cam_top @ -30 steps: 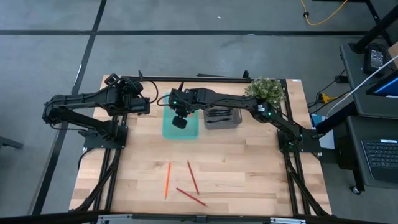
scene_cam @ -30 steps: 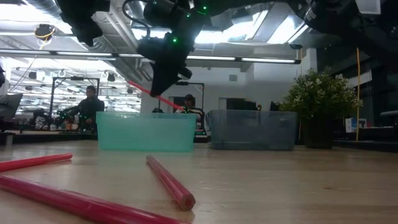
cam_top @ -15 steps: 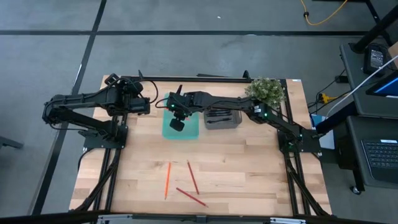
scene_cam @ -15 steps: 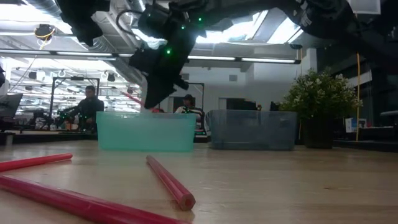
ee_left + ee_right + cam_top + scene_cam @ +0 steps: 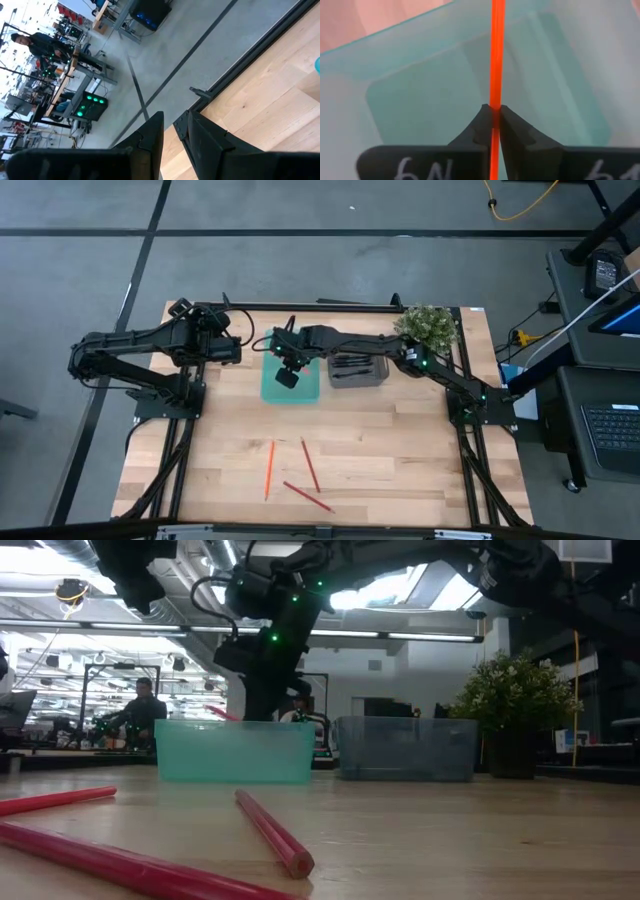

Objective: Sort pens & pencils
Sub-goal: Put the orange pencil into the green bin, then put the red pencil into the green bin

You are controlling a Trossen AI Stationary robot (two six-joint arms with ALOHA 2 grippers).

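Right gripper (image 5: 492,120) has swung down over the teal bin (image 5: 290,385) since a second ago; fingers (image 5: 475,127) still clenched on an orange pencil (image 5: 496,55), bin floor just beyond the fingertips. Release looks next. Left gripper (image 5: 172,132) parked, fingers slightly parted, holding nothing.

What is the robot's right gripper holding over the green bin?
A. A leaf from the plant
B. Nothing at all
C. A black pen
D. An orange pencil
D: in the right wrist view the right gripper is shut on a thin orange pencil, with the teal bin right beneath it.
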